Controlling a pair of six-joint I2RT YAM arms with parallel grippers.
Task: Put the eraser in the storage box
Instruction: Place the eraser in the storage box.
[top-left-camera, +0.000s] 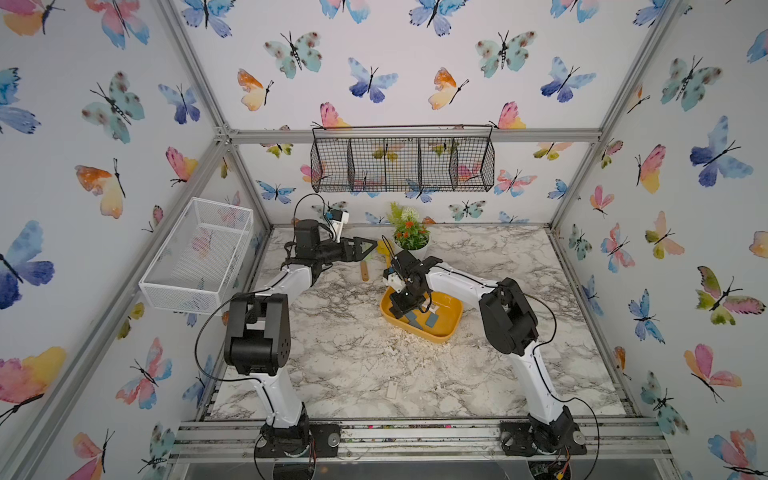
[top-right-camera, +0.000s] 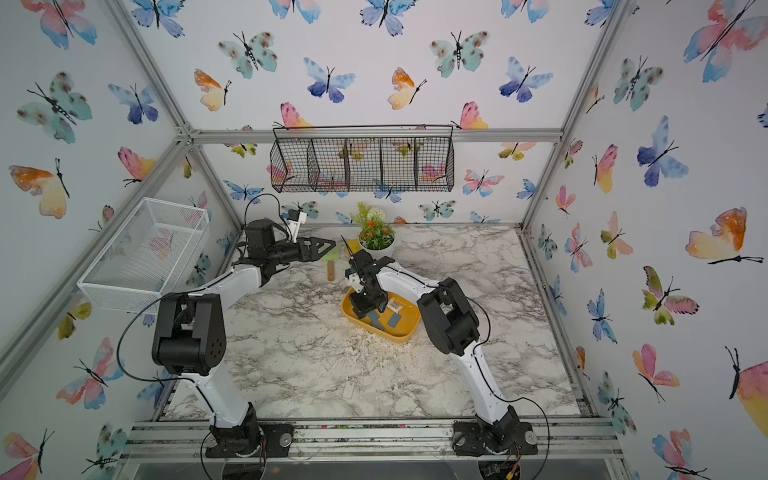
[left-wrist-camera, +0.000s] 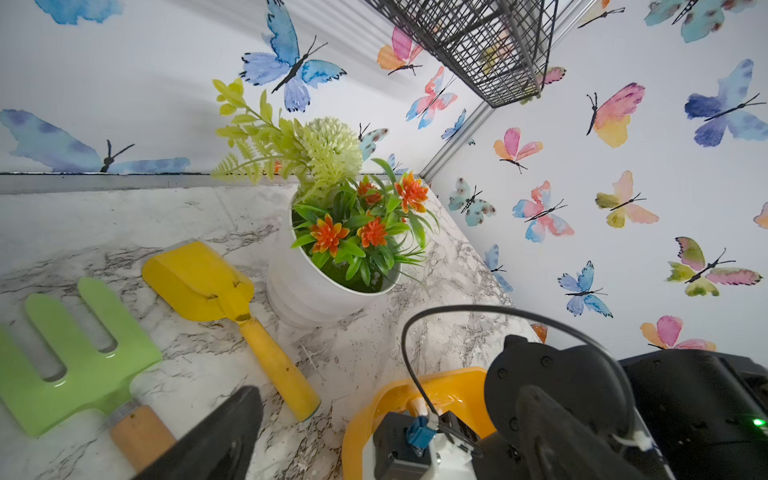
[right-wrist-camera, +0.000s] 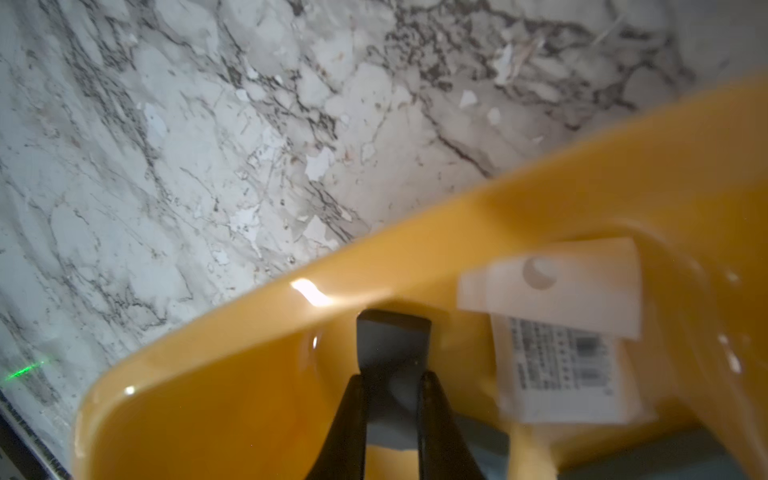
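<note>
1. The right gripper (right-wrist-camera: 392, 384) reaches down into the left end of the storage box (top-left-camera: 437, 337), its two black fingers (right-wrist-camera: 353, 401) clamped on the sides of a dark grey eraser (right-wrist-camera: 392, 343).
2. In the right wrist view the eraser sticks out past the fingertips, inside the box. Its outer end is close against the yellow inner wall. Whether it rests on the box floor cannot be told.
3. The storage box shows in both top views (top-right-camera: 397, 335), on the marble table (top-left-camera: 332, 365) right of centre at mid depth. White crumbs (top-left-camera: 409, 353) are scattered on the near side of it.
4. Also in the box are a blue-grey block (top-left-camera: 431, 320) and a white printed label (right-wrist-camera: 557, 332), both to the right of the gripper.
5. The left gripper (top-left-camera: 368, 246) hangs above the far left part of the table with its jaws spread wide and nothing between them. It points right, toward the potted plant (top-left-camera: 411, 239).
6. The left wrist view shows a yellow toy shovel (left-wrist-camera: 208, 282) just beside the plant pot and a green rake (left-wrist-camera: 79, 353) next to the shovel, both lying flat.
7. A small white card (top-left-camera: 392, 388) lies alone near the front edge of the table.
8. A white mesh basket (top-left-camera: 199, 253) hangs on the left wall, and a black wire basket (top-left-camera: 403, 162) on the far wall.
</note>
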